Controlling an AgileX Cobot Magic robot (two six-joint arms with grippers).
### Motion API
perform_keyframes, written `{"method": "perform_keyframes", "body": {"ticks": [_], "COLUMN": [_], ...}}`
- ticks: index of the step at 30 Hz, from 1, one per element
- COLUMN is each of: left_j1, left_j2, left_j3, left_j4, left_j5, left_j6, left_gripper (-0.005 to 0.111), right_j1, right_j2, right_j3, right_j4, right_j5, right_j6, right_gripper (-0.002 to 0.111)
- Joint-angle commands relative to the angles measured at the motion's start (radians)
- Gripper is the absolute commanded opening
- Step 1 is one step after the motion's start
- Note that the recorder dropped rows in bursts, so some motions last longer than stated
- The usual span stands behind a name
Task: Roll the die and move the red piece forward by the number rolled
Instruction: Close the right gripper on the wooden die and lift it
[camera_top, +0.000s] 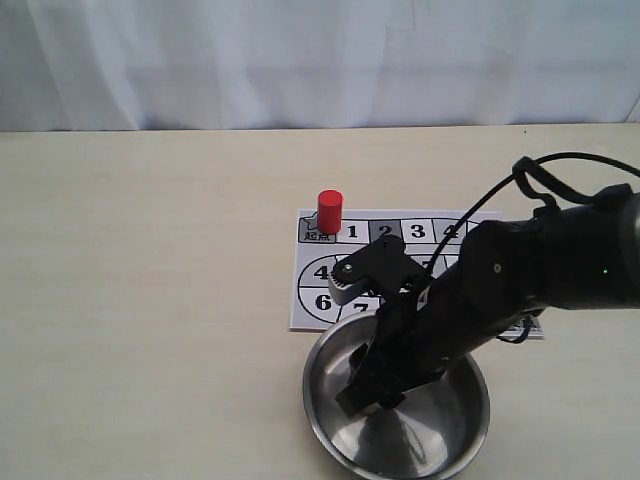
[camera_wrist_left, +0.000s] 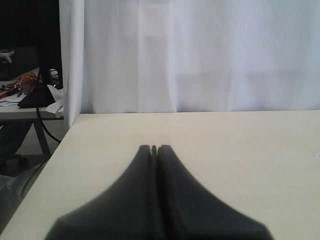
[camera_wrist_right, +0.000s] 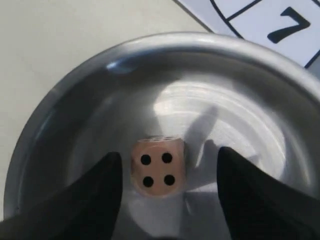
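The beige die (camera_wrist_right: 157, 167) lies on the bottom of a steel bowl (camera_wrist_right: 60, 95), its four-pip face toward the camera. My right gripper (camera_wrist_right: 167, 165) is open around it, one black finger on each side, neither touching. In the exterior view the right arm reaches down into the bowl (camera_top: 325, 420) and hides the die. The red piece (camera_top: 330, 211) stands upright on the start square at the top left corner of the paper board (camera_top: 310, 295). My left gripper (camera_wrist_left: 154, 148) is shut on nothing above bare table and is out of the exterior view.
The board's numbered squares 1, 2, 3 (camera_top: 417, 231) run rightward from the red piece; the right arm covers much of the sheet. The bowl stands at the table's front edge, overlapping the board. A white curtain hangs behind the table.
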Motion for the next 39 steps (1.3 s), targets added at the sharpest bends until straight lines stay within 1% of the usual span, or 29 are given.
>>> {"method": "perform_keyframes", "body": {"ticks": [1, 33, 34, 36, 39], "left_j1": [0.0, 0.0, 0.0, 0.0, 0.0], "left_j2": [-0.001, -0.001, -0.001, -0.001, -0.001], "left_j3": [-0.005, -0.005, -0.005, -0.005, -0.005], "left_j4": [-0.001, -0.001, -0.001, -0.001, -0.001], "left_j5": [-0.011, -0.01, -0.01, -0.01, -0.01], "left_j6": [0.0, 0.0, 0.0, 0.0, 0.0], "left_gripper": [0.0, 0.0, 0.0, 0.0, 0.0], "right_j1": [0.002, 0.002, 0.002, 0.002, 0.002], "right_j2": [0.032, 0.057, 0.057, 0.057, 0.057], "right_j3": [-0.005, -0.005, -0.005, -0.005, -0.005], "right_j4": [0.016, 0.033, 0.033, 0.033, 0.033], "right_j5": [-0.025, -0.052, -0.052, -0.049, -0.047], "right_j6": [0.004, 0.002, 0.002, 0.002, 0.002], "right_gripper": [0.054, 0.054, 0.053, 0.047, 0.03]}}
